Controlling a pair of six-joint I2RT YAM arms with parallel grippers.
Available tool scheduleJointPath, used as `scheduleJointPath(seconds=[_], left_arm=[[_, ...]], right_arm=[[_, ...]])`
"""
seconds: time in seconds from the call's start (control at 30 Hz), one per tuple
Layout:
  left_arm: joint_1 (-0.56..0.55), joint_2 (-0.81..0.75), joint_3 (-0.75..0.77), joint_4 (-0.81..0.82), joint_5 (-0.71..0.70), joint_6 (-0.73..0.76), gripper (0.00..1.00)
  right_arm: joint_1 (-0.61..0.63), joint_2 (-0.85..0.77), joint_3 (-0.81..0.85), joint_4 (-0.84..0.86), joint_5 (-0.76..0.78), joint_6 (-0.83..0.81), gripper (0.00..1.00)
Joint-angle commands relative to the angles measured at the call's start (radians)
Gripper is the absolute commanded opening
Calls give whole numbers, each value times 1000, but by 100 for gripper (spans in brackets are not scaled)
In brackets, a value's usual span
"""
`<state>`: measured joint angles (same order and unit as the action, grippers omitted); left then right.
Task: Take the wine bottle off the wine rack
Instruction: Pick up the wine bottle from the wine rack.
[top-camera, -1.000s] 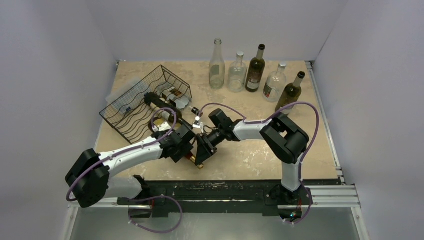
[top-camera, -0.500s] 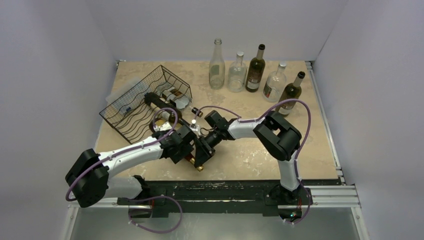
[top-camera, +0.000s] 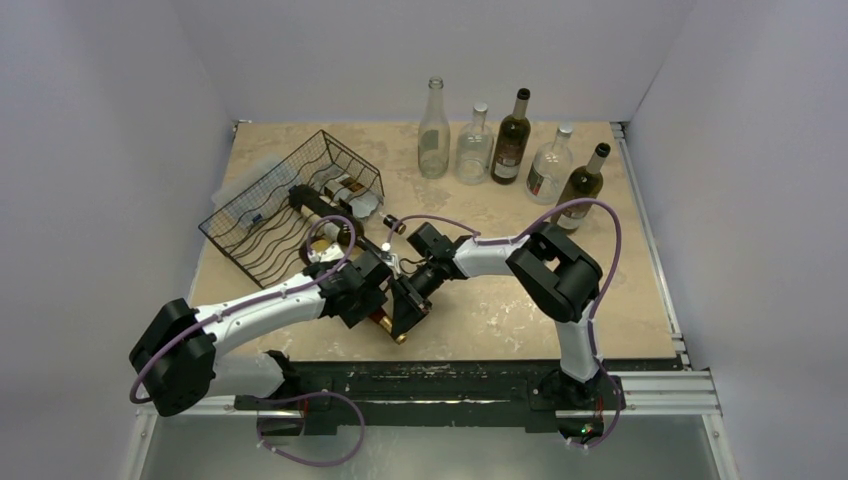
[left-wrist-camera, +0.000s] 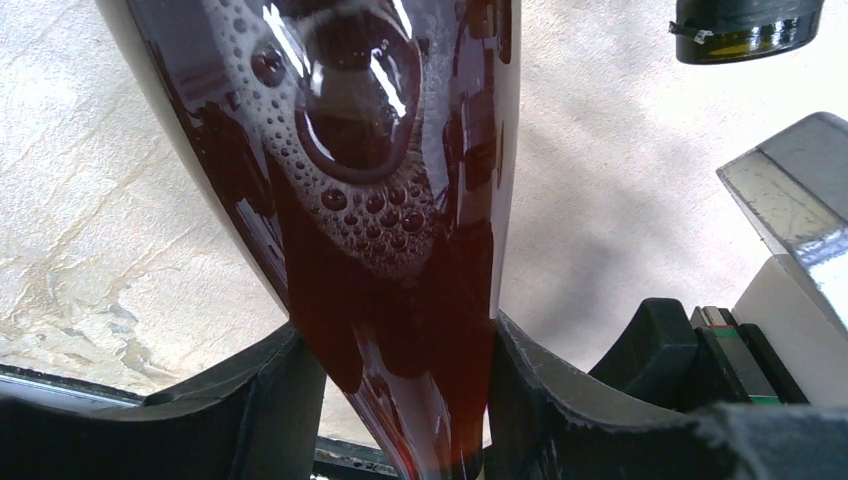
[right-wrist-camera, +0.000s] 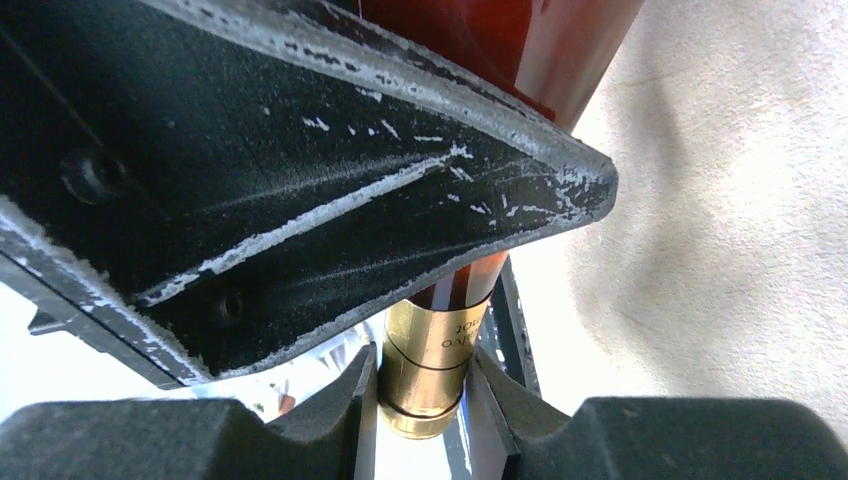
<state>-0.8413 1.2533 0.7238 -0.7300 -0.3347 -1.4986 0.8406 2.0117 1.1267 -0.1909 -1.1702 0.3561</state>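
At lower centre of the overhead view, near the front edge of the worktop (top-camera: 480, 320), the wine bottle (top-camera: 392, 326) lies slanted. Its gold-foiled neck tip points toward the near edge. The right end effector (right-wrist-camera: 428, 400) is closed on that gold foil, one finger pressed against each side. Just behind it, the left end effector (left-wrist-camera: 400, 400) is clamped on the dark red glass where the neck widens into the shoulder, its fingers held part-way apart by the glass. Bubbles show in the liquid inside. The two end effectors sit close together, and the left one's scratched black finger fills the upper part of the right wrist view. The bottle's body runs up and left beneath the left end effector toward the wine rack (top-camera: 262, 215). Whether its base is clear of the rack cannot be told. Other bottles (top-camera: 345, 188) lie in the rack. Farther back, at upper centre-right, five standing bottles (top-camera: 511, 140) form a loose row.
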Motion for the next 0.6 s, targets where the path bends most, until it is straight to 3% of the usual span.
scheduleJointPath(seconds=[0.0,0.1,0.2,0.43,0.57], left_arm=[[-12,-57,89,95,-44,78,5],[-13,-83,94,71,-53,105,29],[-13,-118,92,53,-63,133,44],[-13,-168,87,37,-60,197,62],[-13,-183,74,65,-48,208,65]], right_arm=[[7,-25,35,11,-59,-65,12],[5,-48,31,-16,-45,-95,9],[-5,-73,19,-30,-53,-109,8],[-37,-144,-26,-61,-46,-143,7],[-40,-168,-59,-68,-25,-151,6]])
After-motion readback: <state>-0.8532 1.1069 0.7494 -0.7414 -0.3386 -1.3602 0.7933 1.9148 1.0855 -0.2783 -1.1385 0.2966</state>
